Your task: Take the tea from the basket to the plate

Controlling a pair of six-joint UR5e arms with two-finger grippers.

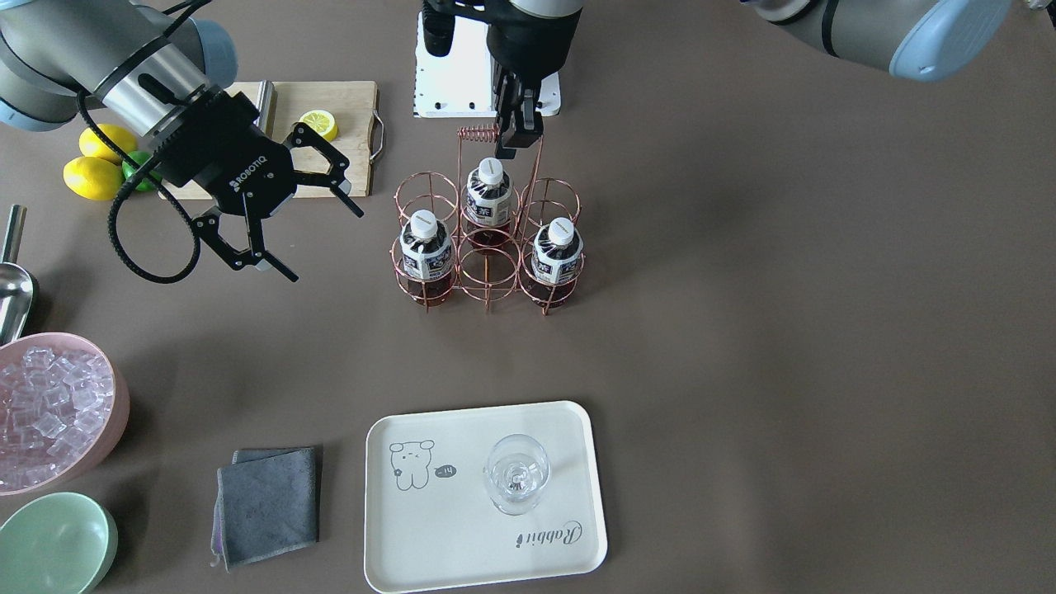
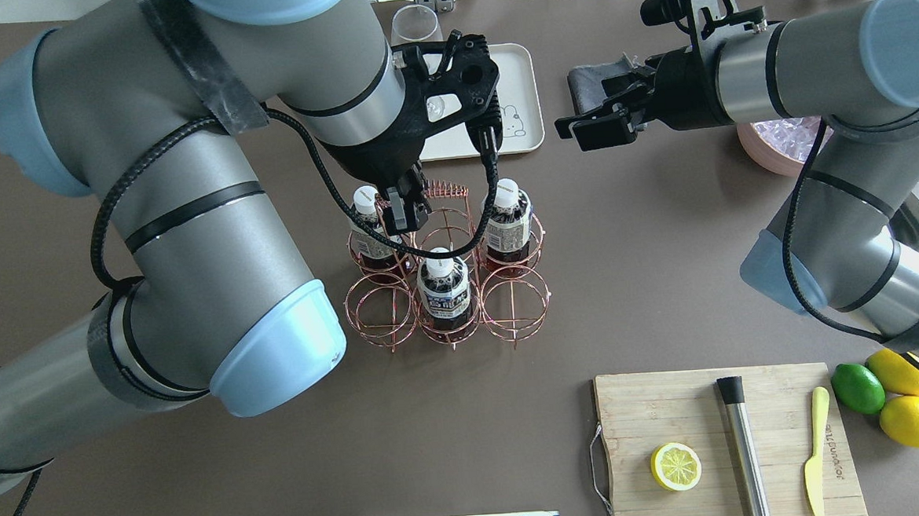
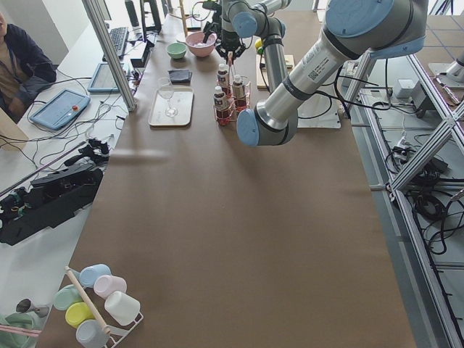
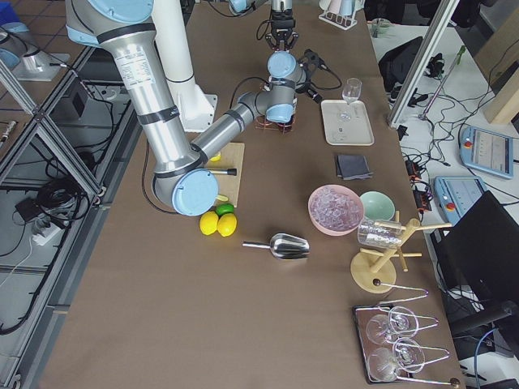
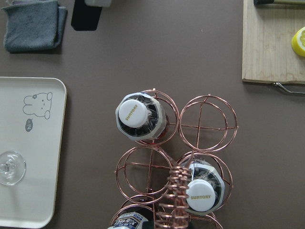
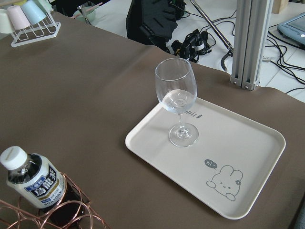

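Left gripper: jaws drawn narrow onto the top bar of the basket handle, just beside its coil and above the middle bottle's cap.
Right gripper: spread wide and empty, hanging off the basket's side toward the robot's right.
Tea: upright in the middle cell of the basket's robot-side row. Two like bottles stand in the outer cells of the other row. The remaining three cells hold nothing.
In the way: the tall handle arches over the basket's middle.
Plate: on the operators' side of the basket, well apart.
Wine glass: upright on the plate, beside the bear drawing.
Cloth: just beside the plate.
Pink bowl: full of ice, far from the basket.
Cutting board: robot-side of the basket, carrying a lemon half.
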